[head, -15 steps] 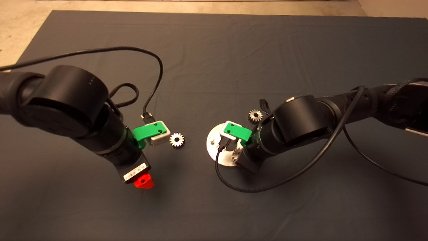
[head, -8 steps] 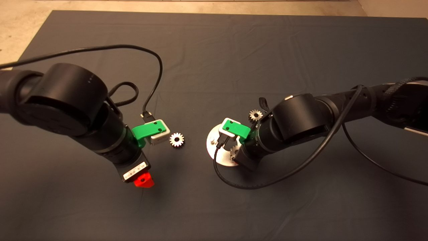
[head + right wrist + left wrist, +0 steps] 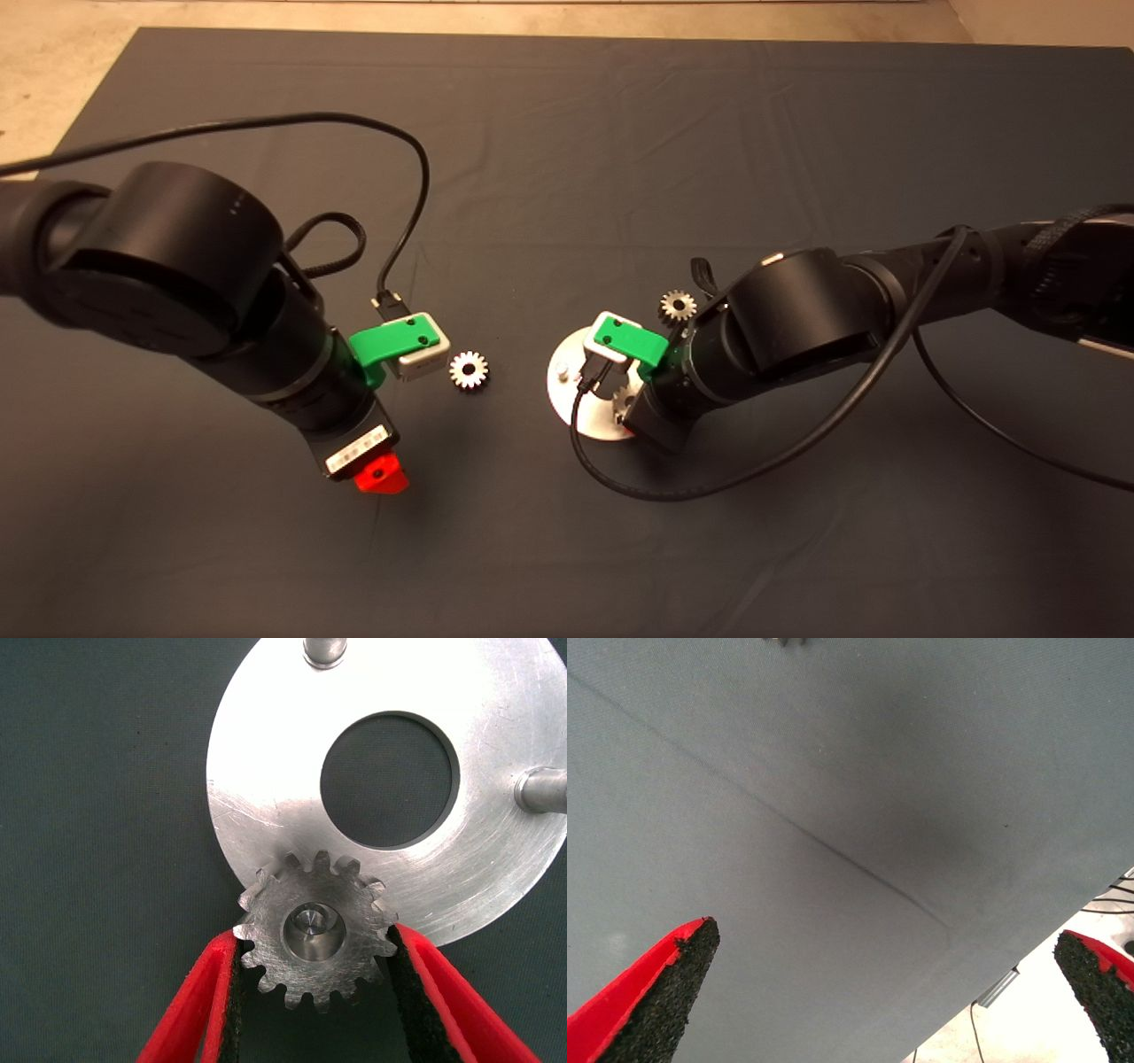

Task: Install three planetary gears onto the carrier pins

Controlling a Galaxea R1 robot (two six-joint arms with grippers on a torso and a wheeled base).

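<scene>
The silver disc [image 3: 266, 771] lies on the mat, and two bare carrier pins [image 3: 324, 649] [image 3: 542, 788] stand on it. My right gripper [image 3: 314, 937] is shut on a planetary gear [image 3: 354, 966] at the disc's rim. A third pin [image 3: 312, 926] shows inside that gear's bore. In the head view the disc [image 3: 564, 390] is partly covered by the right wrist. Two more gears lie flat on the mat, one [image 3: 469, 369] between the arms and one [image 3: 678, 306] behind the disc. My left gripper [image 3: 881, 992] hangs open over bare mat, left of the middle gear.
Black cables loop from both wrists, one [image 3: 709, 483] trailing on the mat in front of the disc. The mat's far-left corner [image 3: 133, 35] meets pale floor. Open mat lies in front of and behind the arms.
The right wrist has hardly moved over the disc with the gear in its fingers. The left arm has hardly moved.
</scene>
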